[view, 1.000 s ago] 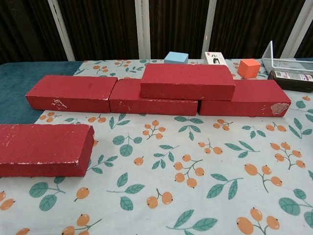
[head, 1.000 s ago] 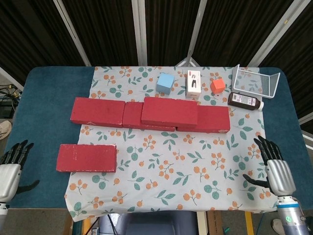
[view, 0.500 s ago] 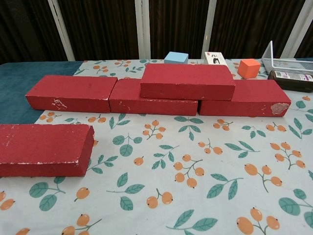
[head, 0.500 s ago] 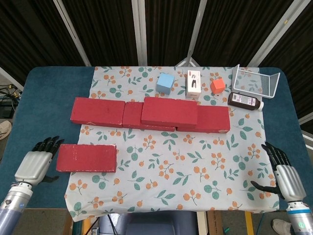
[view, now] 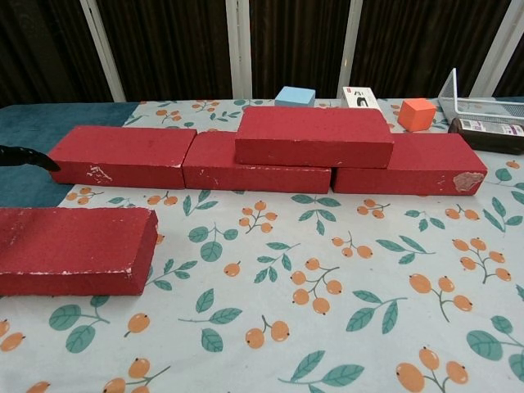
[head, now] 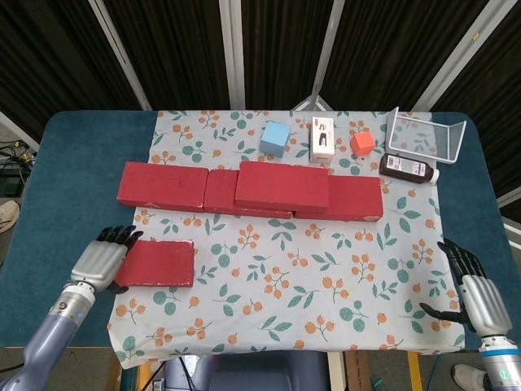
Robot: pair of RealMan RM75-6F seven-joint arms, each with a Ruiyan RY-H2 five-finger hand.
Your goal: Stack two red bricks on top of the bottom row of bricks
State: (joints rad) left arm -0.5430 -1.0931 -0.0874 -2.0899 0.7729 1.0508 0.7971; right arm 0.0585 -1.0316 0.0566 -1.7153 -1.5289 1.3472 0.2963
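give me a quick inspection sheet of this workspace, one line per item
surface: blue table with a floral cloth over its middle
job's things: bottom row of bricks, three end to end; one stacked brick sits over the middle and right ones; a loose brick lies flat at the front left
clutter: blue cube, white box, orange cube, dark bottle lying down, wire basket, all behind the row
hands: left hand over the loose brick's left end, grip not clear; right hand spread, holding nothing
cables: some off the table, at the far left and below the front edge
surroundings: dark panels with white frame bars behind
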